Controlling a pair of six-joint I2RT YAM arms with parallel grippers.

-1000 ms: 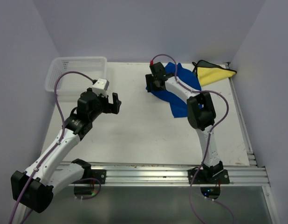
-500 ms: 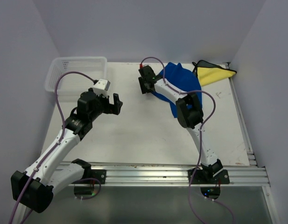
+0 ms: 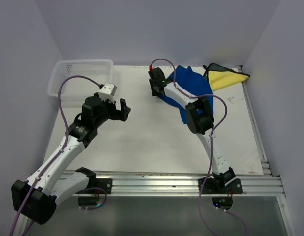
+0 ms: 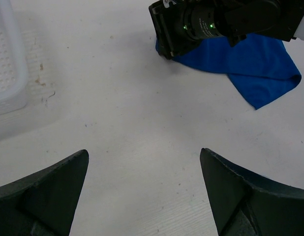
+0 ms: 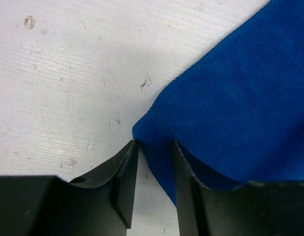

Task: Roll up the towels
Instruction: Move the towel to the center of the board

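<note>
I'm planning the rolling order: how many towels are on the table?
2. The blue towel lies at the back, right of centre, partly hidden under the right arm. The yellow towel sits in the far right corner. No others show.

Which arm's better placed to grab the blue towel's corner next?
Right. The right gripper straddles the blue towel at its corner, cloth edge between the jaws. The left gripper hangs wide open over the table, apart from the towel.

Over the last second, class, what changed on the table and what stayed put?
The right gripper moved left across the blue towel to its left corner, jaws narrowing around that corner. The left gripper, yellow towel and basket stayed put.
</note>
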